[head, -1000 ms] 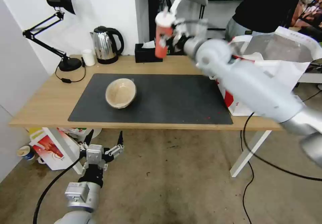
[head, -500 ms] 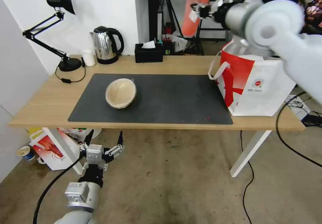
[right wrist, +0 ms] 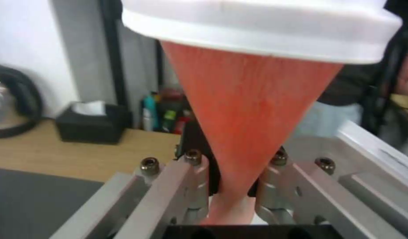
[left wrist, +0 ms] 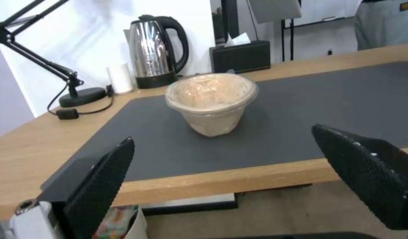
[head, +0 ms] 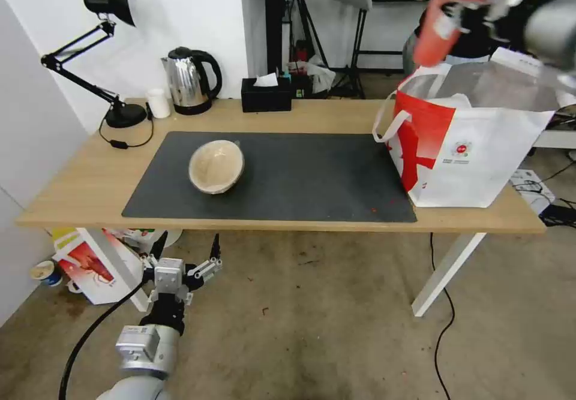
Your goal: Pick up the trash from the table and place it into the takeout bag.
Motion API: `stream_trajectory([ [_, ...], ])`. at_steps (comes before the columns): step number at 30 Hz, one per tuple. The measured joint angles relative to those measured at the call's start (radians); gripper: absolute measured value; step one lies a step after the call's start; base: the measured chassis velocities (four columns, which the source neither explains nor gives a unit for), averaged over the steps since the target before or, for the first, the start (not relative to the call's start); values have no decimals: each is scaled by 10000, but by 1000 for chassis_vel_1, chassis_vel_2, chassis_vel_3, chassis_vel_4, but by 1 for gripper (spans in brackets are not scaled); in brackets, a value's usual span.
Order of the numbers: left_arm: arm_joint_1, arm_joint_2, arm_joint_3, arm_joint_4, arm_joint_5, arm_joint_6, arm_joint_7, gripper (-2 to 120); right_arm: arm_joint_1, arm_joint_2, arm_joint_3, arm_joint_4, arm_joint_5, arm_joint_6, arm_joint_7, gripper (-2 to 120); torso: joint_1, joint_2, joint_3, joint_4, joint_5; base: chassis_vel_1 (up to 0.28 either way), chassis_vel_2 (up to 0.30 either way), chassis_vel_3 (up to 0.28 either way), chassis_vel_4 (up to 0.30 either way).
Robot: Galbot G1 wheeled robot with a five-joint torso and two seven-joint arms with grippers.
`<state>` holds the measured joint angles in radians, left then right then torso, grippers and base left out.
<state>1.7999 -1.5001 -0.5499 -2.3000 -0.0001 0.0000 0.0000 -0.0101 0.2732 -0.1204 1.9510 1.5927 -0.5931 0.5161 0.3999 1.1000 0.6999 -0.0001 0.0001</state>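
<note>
A: While the right gripper (right wrist: 233,186) is clamped on the lower part of the red drink cup (head: 447,19), which step would you say is in hand?

B: Carrying it to the drop. In the head view the cup hangs high at the far right, tilted, above the far left edge of the takeout bag's (head: 474,154) open mouth. The bag stands at the right end of the table (head: 72,190), its silvery lining showing.

A: So the cup is not yet inside?

B: No, it is well clear above the rim. I judge the next move needs the cup brought over the middle of the opening and lowered before the fingers part, otherwise it may strike the rim or a strap handle (head: 387,125).

A: And the left gripper (head: 185,250)?

B: Parked low, in front of the near edge of the table on the left, its fingers spread wide and holding nothing.

A: What trash is left on the table?

B: The beige bowl (head: 216,166), on the dark mat (head: 312,178) left of centre, well apart from the bag. From the left wrist view it looks wrapped in film.
</note>
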Motion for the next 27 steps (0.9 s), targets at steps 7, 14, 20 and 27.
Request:
stream_trajectory([
  [7, 0, 0, 0, 0, 0, 0, 0, 100, -621, -455, 267, -465, -397, 82, -185, 7, 0, 0, 1, 2, 1, 0, 0, 0, 0],
  [14, 0, 0, 0, 0, 0, 0, 0, 100, -893, -396, 193, -1050, -1075, 111, -343, 7, 1, 0, 2, 2, 0, 0, 0, 0, 0],
  [20, 0, 0, 0, 0, 0, 0, 0, 100, -975, -299, 94, -1365, -1540, 130, -483, 7, 1, 0, 1, 2, -1, 0, 0, 0, 0],
  [27, 0, 0, 0, 0, 0, 0, 0, 100, -1080, -170, -69, -1841, -2005, 138, -558, 7, 1, -1, 1, 1, 0, 0, 0, 0, 0],
])
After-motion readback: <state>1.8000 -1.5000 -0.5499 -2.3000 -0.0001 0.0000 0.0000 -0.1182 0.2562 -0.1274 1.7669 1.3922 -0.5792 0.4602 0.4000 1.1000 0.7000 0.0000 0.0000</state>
